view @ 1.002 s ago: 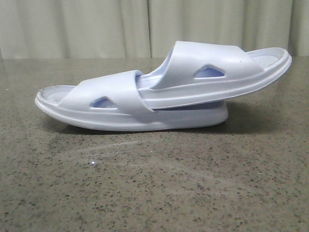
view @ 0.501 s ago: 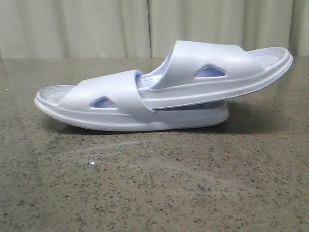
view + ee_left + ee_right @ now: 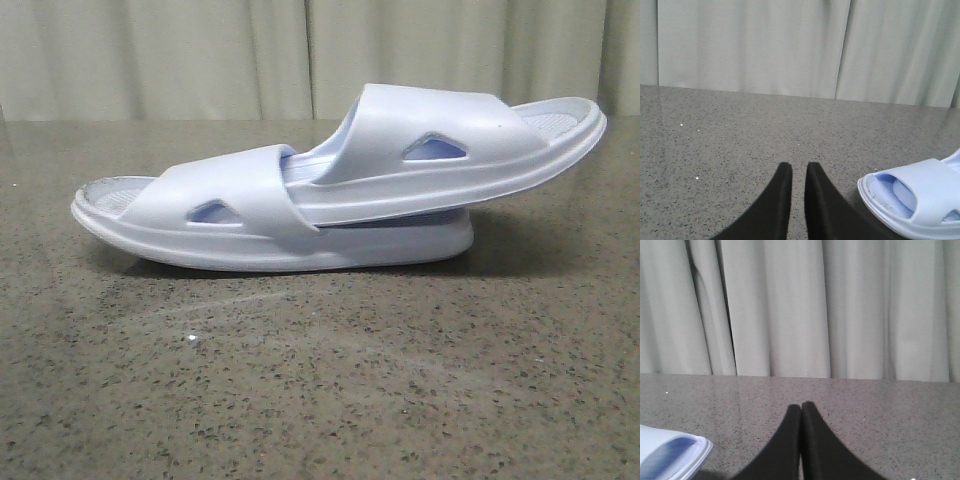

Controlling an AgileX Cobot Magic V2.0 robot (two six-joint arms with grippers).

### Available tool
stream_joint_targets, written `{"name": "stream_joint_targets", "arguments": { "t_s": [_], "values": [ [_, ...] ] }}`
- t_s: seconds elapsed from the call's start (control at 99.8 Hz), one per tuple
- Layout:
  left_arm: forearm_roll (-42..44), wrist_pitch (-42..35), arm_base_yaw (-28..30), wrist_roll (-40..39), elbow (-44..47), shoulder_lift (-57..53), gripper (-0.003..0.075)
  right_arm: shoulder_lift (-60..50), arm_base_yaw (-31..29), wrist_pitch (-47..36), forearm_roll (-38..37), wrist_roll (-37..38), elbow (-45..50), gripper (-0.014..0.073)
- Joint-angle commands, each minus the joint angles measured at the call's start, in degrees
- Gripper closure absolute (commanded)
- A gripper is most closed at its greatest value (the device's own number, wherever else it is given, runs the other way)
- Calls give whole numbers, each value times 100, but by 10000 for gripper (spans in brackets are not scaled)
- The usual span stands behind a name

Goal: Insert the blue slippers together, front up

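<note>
Pale blue foam slippers [image 3: 340,190] stay nested, unmoved; my left claw [image 3: 795,172] hangs barely parted, right claw [image 3: 801,412] together, both empty: insertion apparently complete.

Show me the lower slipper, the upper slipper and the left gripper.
lower slipper [image 3: 215,190], front view, on its strap.
upper slipper [image 3: 400,125], front view, on its strap.
left gripper [image 3: 798,170], left wrist view, between its fingertips.

One slipper [image 3: 450,150] nests inside the other slipper [image 3: 230,215].
</note>
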Motion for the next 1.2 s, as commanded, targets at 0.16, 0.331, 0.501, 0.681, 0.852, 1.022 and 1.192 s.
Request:
{"name": "stream_joint_targets", "arguments": {
  "t_s": [0.16, 0.331, 0.501, 0.681, 0.852, 1.022, 1.192],
  "values": [
    [-153, 28, -7, -2, -149, 36, 704, 35, -1, -218, -19, -83, -159, 701],
    [-153, 28, -7, -2, -149, 36, 704, 35, 10, -218, -19, -83, -159, 701],
    [-153, 28, -7, -2, -149, 36, 704, 35, 10, -218, -19, -83, -159, 701],
    [-153, 28, -7, -2, -149, 36, 704, 35, 10, -218, -19, -83, -159, 701],
    [-153, 3, -7, -2, -33, 36, 704, 35, 10, -218, -19, -83, -159, 701],
    [222, -285, -7, -15, 125, -142, 704, 35, 10, -218, -19, -83, -159, 701],
    [1994, -285, -120, -1089, 186, -481, 704, 35, 10, -218, -19, -83, -159, 701]
  ]
}}
